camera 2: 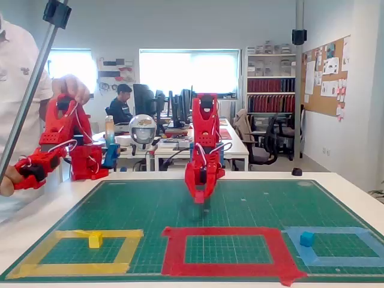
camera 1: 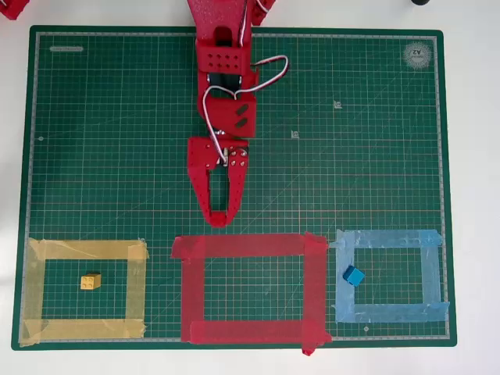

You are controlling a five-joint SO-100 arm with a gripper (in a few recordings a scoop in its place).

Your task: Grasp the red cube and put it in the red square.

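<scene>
At the left of the overhead view, a rectangular frame of yellow tape strips with a small yellow plastic block inside it. In the middle, two red plastic fingers pointing down the picture, their tips closed on something just short of the top strip of the red square, a large outline of wide red tape. A narrow slot higher up between them. Not pressed together bare but clamped on something. The red cube, a tiny red plastic block, pinched at the tips, red against red. At the right, a light-blue tape frame with a small blue plastic block at its left strip.

Judged as the carry toward the square. Best done by moving forward over the near strip, lowering over the bare middle, and parting only once low, well clear of the tape edges.

Underneath, a green gridded cutting mat on a white bench, flat and evenly lit. Behind, in the fixed view, an open office with desks and monitors, a seated person, bright windows, shelves, a cork pinboard.
</scene>
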